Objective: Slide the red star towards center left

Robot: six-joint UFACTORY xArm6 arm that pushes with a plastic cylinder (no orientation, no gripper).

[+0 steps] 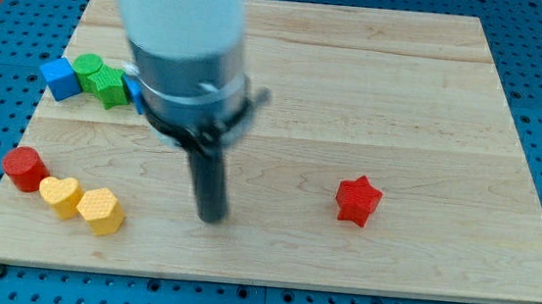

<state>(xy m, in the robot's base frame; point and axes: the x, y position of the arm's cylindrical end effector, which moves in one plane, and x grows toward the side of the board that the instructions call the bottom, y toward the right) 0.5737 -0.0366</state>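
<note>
Wooden board (435, 78) fills most of the view, sitting on a blue pegboard surround. Arm housing (178, 36) comes down from the view's top, big and blurred, and hides part of the upper-left block cluster.

No fingers on this rig, so nothing to open or close: just the dark rod, with my tip (210, 216) on the board low and a bit left of middle, touching no block.

Red star (357, 200) sits alone, right of centre and slightly below mid-height, well apart from my tip, to its right. Task not done yet by the look of it.

Other blocks, all on the left:
- upper left: blue cube (59, 77), two green blocks (100, 79) touching it, shape unclear, and a further sliver of blue at the housing edge
- lower left: red cylinder (24, 168), yellow heart (61, 196), second yellow block (101, 209), bunched in a row

Risks, my read:
- tip is on the wrong side of the star. It needs to get round to the star's right first; a straight run at it shoves it further right.
- star points make contact off-centre, so it may spin and slip off the rod, drifting up or down.
- overshoot left runs the star into the red/yellow group and scatters it.
</note>
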